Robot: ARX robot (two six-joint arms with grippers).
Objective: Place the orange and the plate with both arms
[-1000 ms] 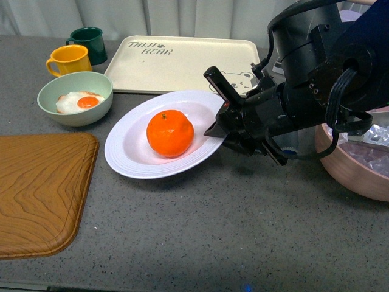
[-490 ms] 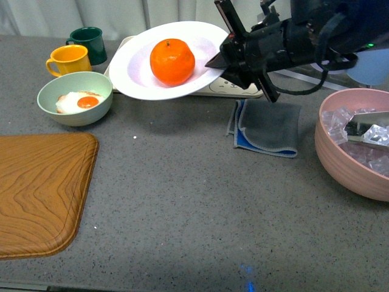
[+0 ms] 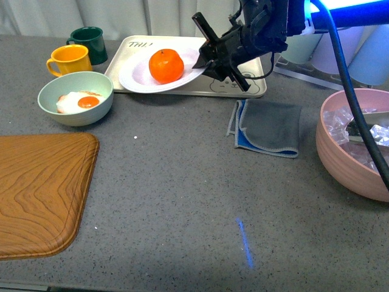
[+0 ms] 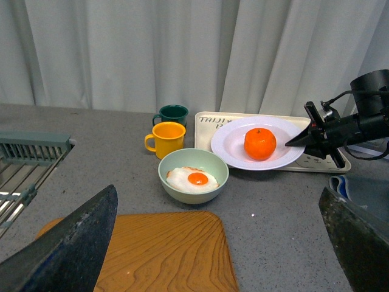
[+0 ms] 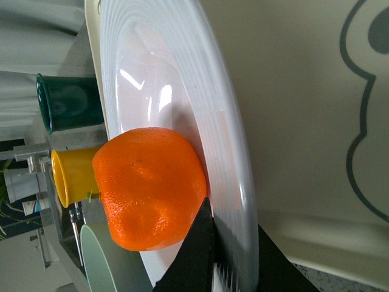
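Grey speckled counter point(image 3: 182, 201), pale curtains point(image 4: 152, 55) behind, right hand point(image 3: 209, 58) gripping plate point(image 3: 137, 76), left hand's point(image 4: 213, 243) fingers wide apart

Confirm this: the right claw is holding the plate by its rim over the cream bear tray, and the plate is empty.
Not empty. The orange sits on the plate, as the front view shows. The rest holds: the right claw grips the plate's rim over the cream bear tray.

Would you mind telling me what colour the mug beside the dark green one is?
The mug is yellow, clearest in the left wrist view.
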